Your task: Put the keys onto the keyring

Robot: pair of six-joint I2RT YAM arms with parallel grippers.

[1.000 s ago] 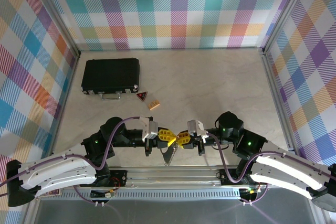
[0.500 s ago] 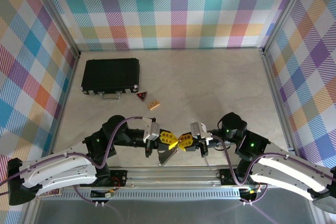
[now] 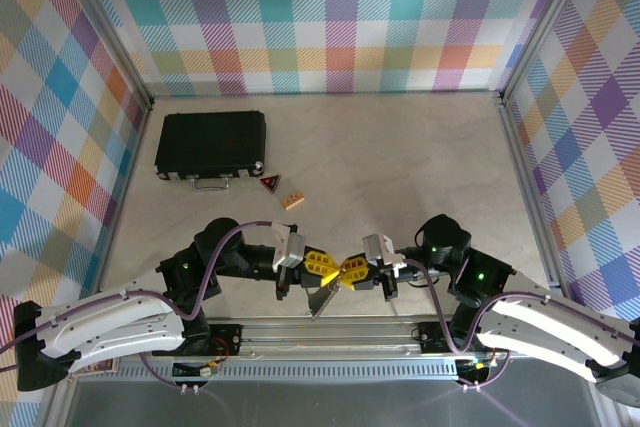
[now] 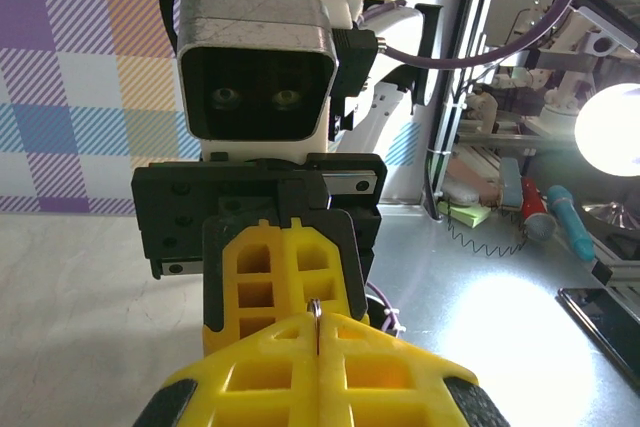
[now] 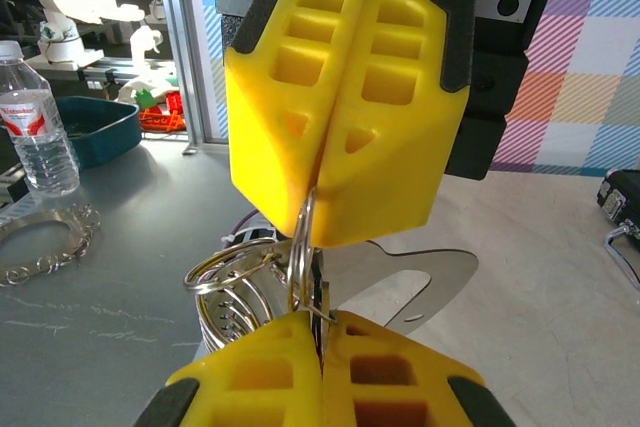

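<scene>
Keys (image 3: 320, 299): they hang in the air under the 2 grippers, over the near edge of the table (image 3: 400, 157), not lying on it.
Wire ring (image 5: 303, 232): a thin silver loop that the keys hang on. It runs from one pair of yellow fingers to the other.
Left gripper (image 3: 328, 267): fingers pressed together, pinching the wire ring.
Right gripper (image 3: 346, 270): fingers pressed together too, pinching the same ring from the other side, tip to tip with the left one.
Why both hold on: I think 2 grips stop the thin ring from swinging or turning, so it can be worked open.
Why up in the air: the keys can dangle free, and nothing on the table gets in the way.
Keyring: there are several metal loops, and I can't tell which loop it is.
Black case (image 3: 210, 144), red tag (image 3: 270, 184), wooden block (image 3: 292, 200): far back on the table, well apart from the grippers.
Writing: a water bottle (image 5: 38, 117) has a red and white label, too blurry to read.
</scene>
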